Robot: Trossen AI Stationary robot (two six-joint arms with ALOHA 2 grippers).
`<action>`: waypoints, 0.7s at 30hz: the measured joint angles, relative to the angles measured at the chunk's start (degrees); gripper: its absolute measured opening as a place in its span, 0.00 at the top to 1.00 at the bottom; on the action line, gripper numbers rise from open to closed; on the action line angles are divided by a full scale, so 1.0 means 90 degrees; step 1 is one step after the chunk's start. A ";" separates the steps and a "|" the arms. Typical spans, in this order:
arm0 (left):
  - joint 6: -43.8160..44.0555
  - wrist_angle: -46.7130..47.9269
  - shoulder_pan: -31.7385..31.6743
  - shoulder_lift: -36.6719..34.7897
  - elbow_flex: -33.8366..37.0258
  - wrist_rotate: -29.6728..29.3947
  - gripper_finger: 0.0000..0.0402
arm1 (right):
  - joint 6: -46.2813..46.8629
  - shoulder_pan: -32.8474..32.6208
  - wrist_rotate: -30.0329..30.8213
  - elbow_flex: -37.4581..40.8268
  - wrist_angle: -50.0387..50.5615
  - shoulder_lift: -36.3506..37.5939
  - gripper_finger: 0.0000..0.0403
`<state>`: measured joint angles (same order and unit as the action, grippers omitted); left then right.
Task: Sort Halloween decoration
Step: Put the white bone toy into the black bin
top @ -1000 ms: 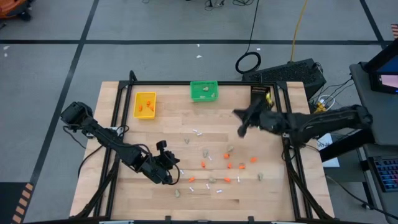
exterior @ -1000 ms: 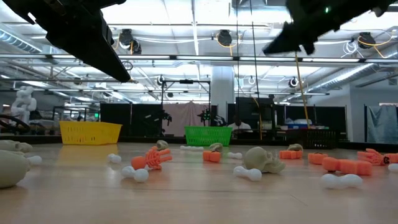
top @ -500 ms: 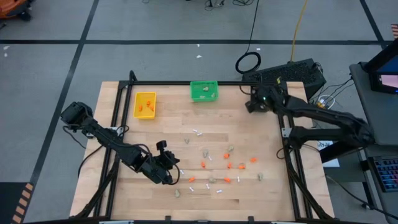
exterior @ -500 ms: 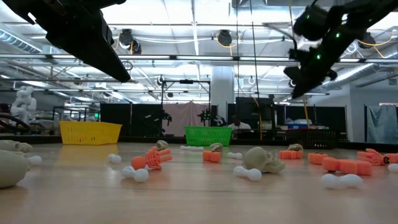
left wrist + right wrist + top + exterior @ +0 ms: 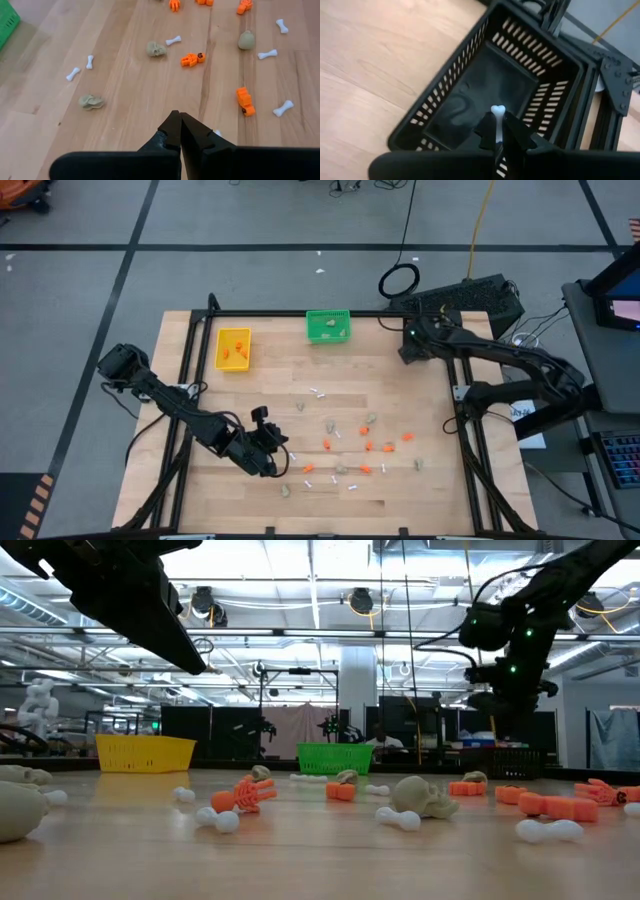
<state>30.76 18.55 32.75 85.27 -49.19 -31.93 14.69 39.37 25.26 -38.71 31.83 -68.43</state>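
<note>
Halloween decoration: bone pinched over the black bin

Halloween decoration pieces (image 5: 345,445) lie scattered over the middle and near part of the worktop (image 5: 280,385): orange skeleton bits, beige-grey skulls and thin white bones, each far smaller than a claw. One white bone (image 5: 497,114) is up in the right claw (image 5: 498,131), whose fingers are closed on its shaft so that one knobbed end sticks out past the tips.

These pieces look light, hard and smooth, likely moulded plastic, so weight should be no trouble but slipping or flicking away could be. A bone is probably best taken across its narrow shaft, between the two knobs. The rounded skulls seem more likely to roll or squirt out of a pinch.

The right arm reaches to the far right corner of the worktop, its claw pointing down above the open black bin (image 5: 485,80). A yellow bin (image 5: 233,348) and a green bin (image 5: 328,326) stand along the far edge, each with pieces inside.

The left claw (image 5: 180,121) hangs over the near left part of the worktop, fingers pressed together and holding nothing.
</note>
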 joint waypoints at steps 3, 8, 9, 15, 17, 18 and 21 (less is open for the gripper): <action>0.0002 -0.0001 0.0000 0.0000 0.0000 0.0005 0.98 | 0.0108 0.0013 -0.0002 0.0000 0.0021 -0.0226 1.00; 0.0002 0.0000 0.0000 0.0000 0.0000 0.0036 0.98 | 0.0231 0.0010 -0.0007 0.0001 0.0022 -0.0519 0.97; 0.0002 0.0000 0.0000 0.0000 0.0001 0.0037 0.98 | 0.0252 0.0010 -0.0007 -0.0001 0.0022 -0.0561 0.96; 0.0005 -0.0002 0.0000 0.0000 0.0000 0.0039 0.98 | 0.0393 0.0039 -0.0010 -0.0001 0.0031 -0.0648 0.87; 0.0005 -0.0002 0.0000 0.0000 0.0001 0.0055 0.98 | 0.0384 0.0042 -0.0098 0.0002 0.0094 -0.0584 0.83; 0.0002 -0.0002 0.0000 0.0000 0.0001 0.0060 0.98 | 0.0374 0.0042 -0.0167 0.0002 0.0137 -0.0511 0.81; -0.0002 -0.0001 0.0005 0.0000 0.0002 0.0069 0.98 | 0.0362 -0.0018 -0.0331 0.0002 0.0175 -0.0173 0.75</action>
<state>30.75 18.54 32.79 85.27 -49.18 -31.31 17.95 39.21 22.28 -38.70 33.41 -69.99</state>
